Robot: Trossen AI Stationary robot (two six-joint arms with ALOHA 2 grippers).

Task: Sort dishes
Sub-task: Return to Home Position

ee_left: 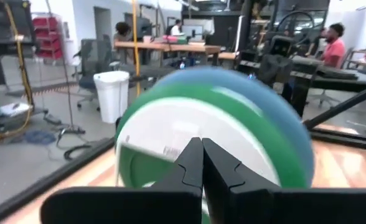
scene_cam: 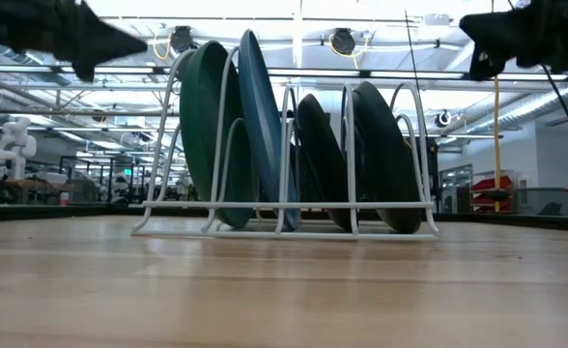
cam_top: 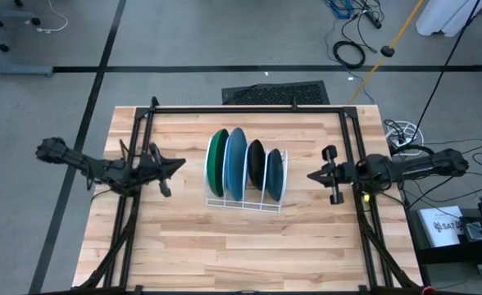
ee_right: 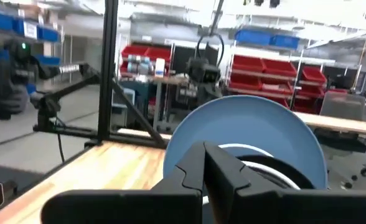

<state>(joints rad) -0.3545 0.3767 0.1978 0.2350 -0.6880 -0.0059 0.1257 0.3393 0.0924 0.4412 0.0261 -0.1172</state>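
Four plates stand on edge in the white wire rack (cam_top: 245,199) at the table's middle: from left to right the large green plate (cam_top: 217,161), the large light blue plate (cam_top: 236,163), the smaller black plate (cam_top: 256,163) and the smaller dark teal plate (cam_top: 275,173). In the low view they show as green (scene_cam: 207,130), blue (scene_cam: 261,116), black (scene_cam: 321,155) and teal (scene_cam: 385,155). My left gripper (cam_top: 178,166) is shut and empty, left of the rack, pointing at the green plate (ee_left: 170,137). My right gripper (cam_top: 313,174) is shut and empty, right of the rack.
A black frame (cam_top: 249,109) runs round the table's far and side edges. Bare wood lies in front of the rack toward the near edge (cam_top: 241,254). People sit at desks in the room beyond (ee_left: 335,37).
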